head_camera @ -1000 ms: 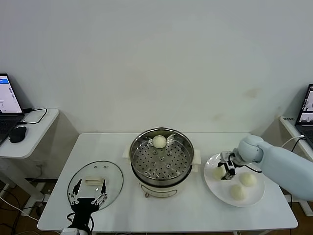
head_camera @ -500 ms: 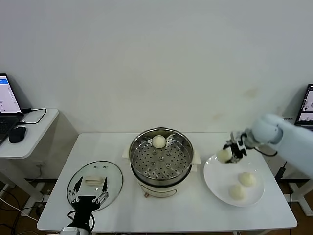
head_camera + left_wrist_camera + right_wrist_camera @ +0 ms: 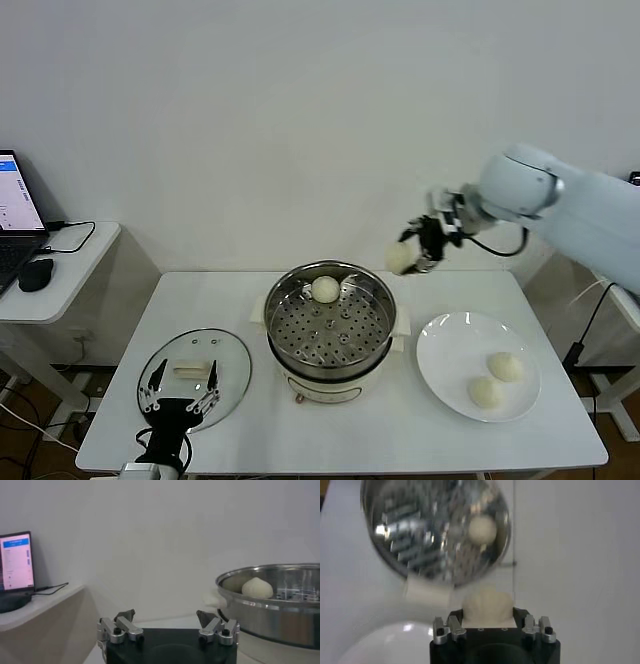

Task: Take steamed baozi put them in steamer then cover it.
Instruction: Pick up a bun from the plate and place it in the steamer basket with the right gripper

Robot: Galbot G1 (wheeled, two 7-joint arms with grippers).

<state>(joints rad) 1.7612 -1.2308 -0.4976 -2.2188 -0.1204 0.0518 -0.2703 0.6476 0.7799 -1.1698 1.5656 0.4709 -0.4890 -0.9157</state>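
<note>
The right end effector [image 3: 418, 250] is clenched on one of the steamed baozi [image 3: 400, 258] and hangs in the air just beyond the steamer's [image 3: 330, 325] far right rim, above rim height. From the carried bun, the open perforated tray lies down and toward the robot's left and nearer side; the coming move seems to turn on that offset, since the bun is not yet over the tray. The right wrist view agrees: the bun [image 3: 487, 607] sits pinched between the fingers, with the steamer [image 3: 432, 530] off to one side of it, not directly underneath. The bun is round, so it has no long axis to line up.

The steamer stands in the middle of the bench [image 3: 420, 440]. One baozi [image 3: 326, 289] already rests on its tray at the far edge (also seen from the left wrist [image 3: 257, 587]). To the steamer's right a white plate [image 3: 445, 350] holds two more baozi [image 3: 507, 366] toward its nearer right part, touching or nearly so. With this one placed, two would remain.

To the steamer's left the cover [image 3: 195, 375] lies flat on the bench, handle up. The left end effector [image 3: 180, 395] waits released at the cover's near edge, fingers [image 3: 127, 622] spread, and is clearly the nearer arm for the lid.
</note>
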